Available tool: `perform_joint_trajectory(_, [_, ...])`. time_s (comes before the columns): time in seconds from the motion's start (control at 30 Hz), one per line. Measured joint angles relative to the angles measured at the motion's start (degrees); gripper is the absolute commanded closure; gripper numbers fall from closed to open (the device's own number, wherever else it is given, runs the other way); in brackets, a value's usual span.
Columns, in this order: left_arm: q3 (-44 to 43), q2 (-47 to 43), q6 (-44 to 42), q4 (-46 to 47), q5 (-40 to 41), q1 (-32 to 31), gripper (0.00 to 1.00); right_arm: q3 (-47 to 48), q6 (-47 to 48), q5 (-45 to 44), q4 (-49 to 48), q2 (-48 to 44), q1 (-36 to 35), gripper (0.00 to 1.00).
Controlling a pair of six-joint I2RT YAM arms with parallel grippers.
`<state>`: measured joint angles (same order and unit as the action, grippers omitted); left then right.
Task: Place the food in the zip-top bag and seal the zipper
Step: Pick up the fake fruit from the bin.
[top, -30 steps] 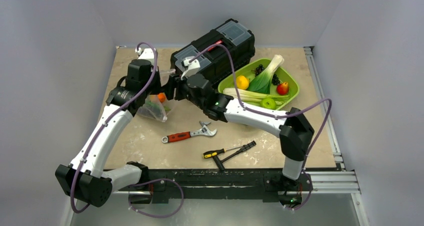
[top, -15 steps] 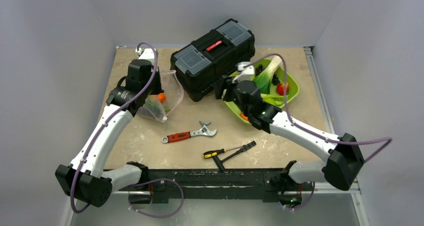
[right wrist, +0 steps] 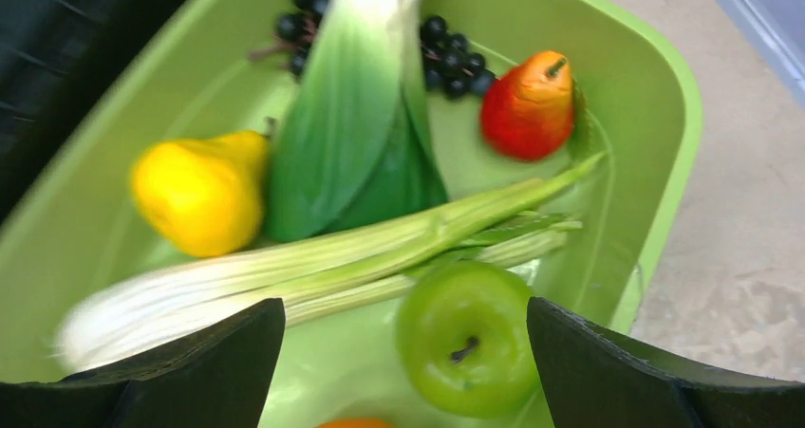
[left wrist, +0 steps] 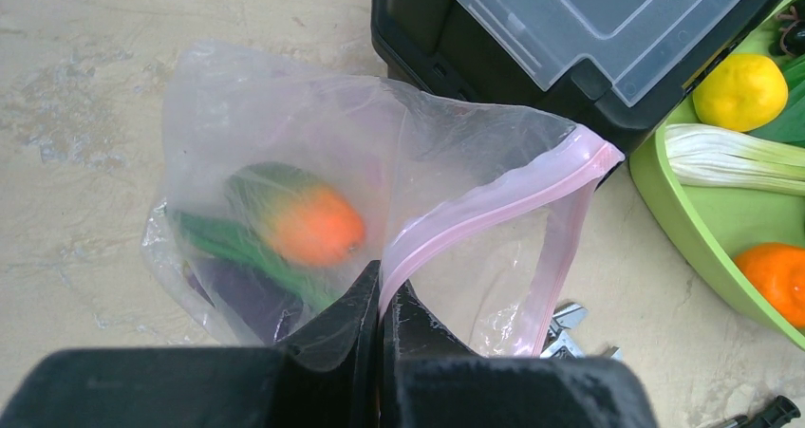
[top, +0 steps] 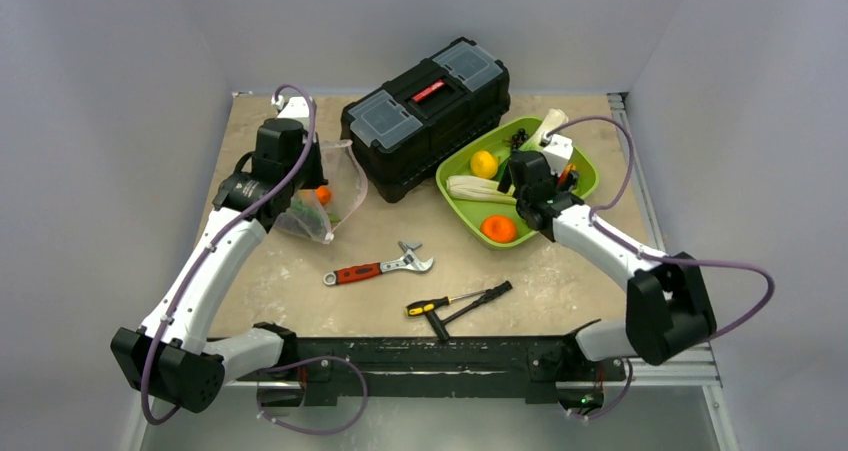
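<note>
The zip-top bag (top: 322,199) stands at the left, held up with its mouth open. My left gripper (left wrist: 382,290) is shut on its pink zipper (left wrist: 503,195). Inside lie an orange fruit (left wrist: 313,224), a green pod (left wrist: 228,243) and a dark purple piece (left wrist: 237,295). My right gripper (right wrist: 403,307) is open and empty over the lime-green tray (top: 585,186), just above a green apple (right wrist: 465,347). The tray also holds a yellow fruit (right wrist: 201,191), a red fruit (right wrist: 527,105), black grapes (right wrist: 456,58), a leek (right wrist: 351,124), celery (right wrist: 361,257) and an orange fruit (top: 498,228).
A black toolbox (top: 425,116) stands at the back between bag and tray. A red-handled wrench (top: 378,267) and two screwdrivers (top: 460,301) lie on the table in front. Grey walls close in the left, back and right.
My right arm has swung from beside the bag across the toolbox to the tray on the right. My left gripper has kept its hold on the bag without moving.
</note>
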<state>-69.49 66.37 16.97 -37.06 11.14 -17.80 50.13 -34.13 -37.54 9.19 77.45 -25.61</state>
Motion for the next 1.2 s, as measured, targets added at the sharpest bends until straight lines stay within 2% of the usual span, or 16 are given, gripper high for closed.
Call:
perform_joint_trajectory(0.3, [0.0, 0.2, 0.0, 0.0, 0.0, 0.0, 1.0, 5.4, 5.4, -2.1, 5.2, 15.8, 2.0, 0.03])
perform_joint_trajectory(0.53, [0.0, 0.4, 0.0, -0.1, 0.0, 0.0, 1.0, 5.9, 6.4, -4.9, 7.6, 19.1, 2.0, 0.12])
perform_joint_trajectory(0.57, [0.0, 0.4, 0.0, -0.1, 0.0, 0.0, 1.0, 5.9, 6.5, -5.3, 7.6, 19.1, 2.0, 0.16])
perform_joint_trajectory(0.63, [0.0, 0.7, 0.0, -0.1, 0.1, 0.0, 1.0, 5.9, 6.8, -6.1, 7.5, 19.3, 2.0, 0.3])
perform_joint_trajectory(0.73, [0.0, 1.8, 0.0, -0.3, 0.3, 0.0, 1.0, 6.5, 6.8, -6.7, 7.3, 20.6, 2.0, 0.44])
perform_joint_trajectory(0.9, [0.0, 2.3, 0.0, -0.7, 0.6, 0.0, 1.0, 7.7, 6.7, -6.7, 7.8, 21.3, 2.0, 0.62])
perform_joint_trajectory(1.03, [0.0, 2.1, 0.0, -0.7, 0.7, 0.0, 1.0, 7.8, 6.5, -6.5, 8.2, 20.9, 2.0, 0.72])
perform_joint_trajectory(1.2, [0.0, 2.1, 0.0, -0.7, 0.7, 0.0, 1.0, 7.2, 6.3, -5.4, 7.8, 15.5, 2.0, 0.89])
